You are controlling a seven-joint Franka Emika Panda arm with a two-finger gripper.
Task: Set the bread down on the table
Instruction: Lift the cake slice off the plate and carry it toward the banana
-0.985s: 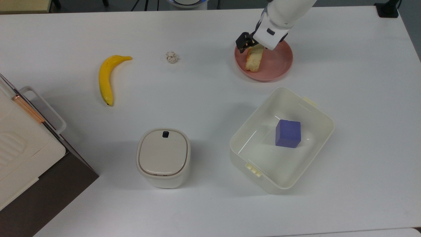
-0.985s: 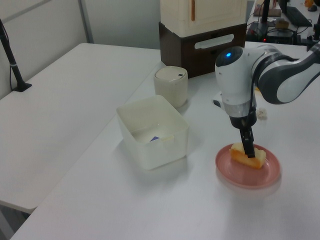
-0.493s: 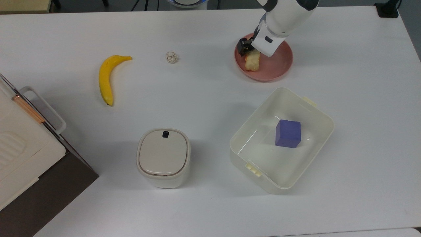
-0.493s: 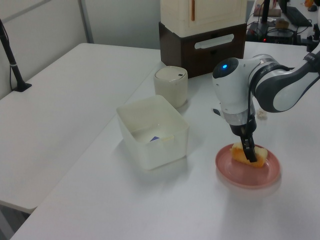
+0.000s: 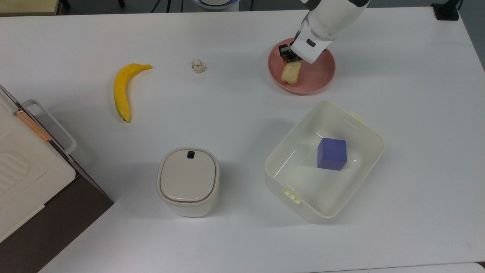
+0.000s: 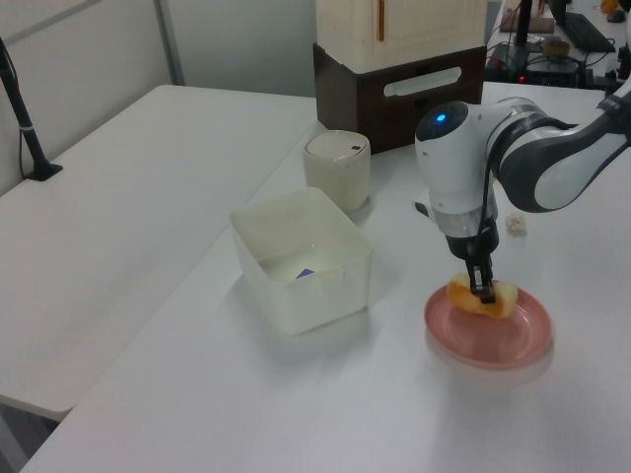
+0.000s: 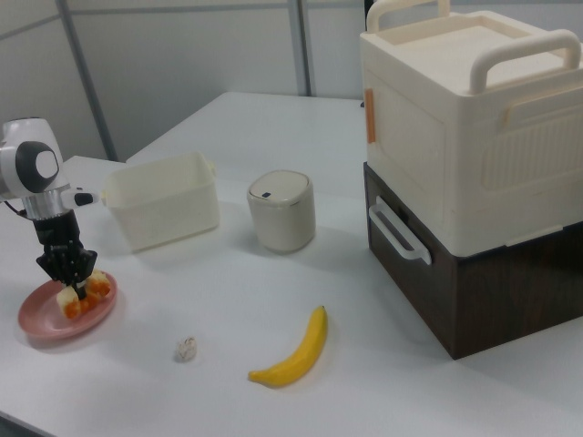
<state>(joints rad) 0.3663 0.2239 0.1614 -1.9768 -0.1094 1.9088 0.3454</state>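
Note:
The bread (image 5: pixel 291 72), a pale loaf stick with orange-browned patches, rests on the round pink plate (image 5: pixel 319 77) at the back of the white table (image 5: pixel 235 94). My gripper (image 5: pixel 288 57) is shut on the bread's middle, coming down from above. In the left view, the bread (image 6: pixel 485 297) sits pinched in the gripper (image 6: pixel 482 289) on the plate (image 6: pixel 490 341). The right view has the gripper (image 7: pixel 73 275) on the bread (image 7: pixel 84 294) over the plate (image 7: pixel 44 324) at the right view's far left.
A yellow banana (image 5: pixel 123 91) and a small crumpled scrap (image 5: pixel 197 65) lie to the top view's left of the plate. An open white bin (image 5: pixel 363 132) holding a purple cube (image 5: pixel 332 153) stands in front, next to a lidded canister (image 5: pixel 188 182). A cream-and-brown case (image 5: pixel 26 189) fills the top view's lower left.
The fingers have closed on the bread. The loaf still rests on the plate, and the plate has shifted slightly.

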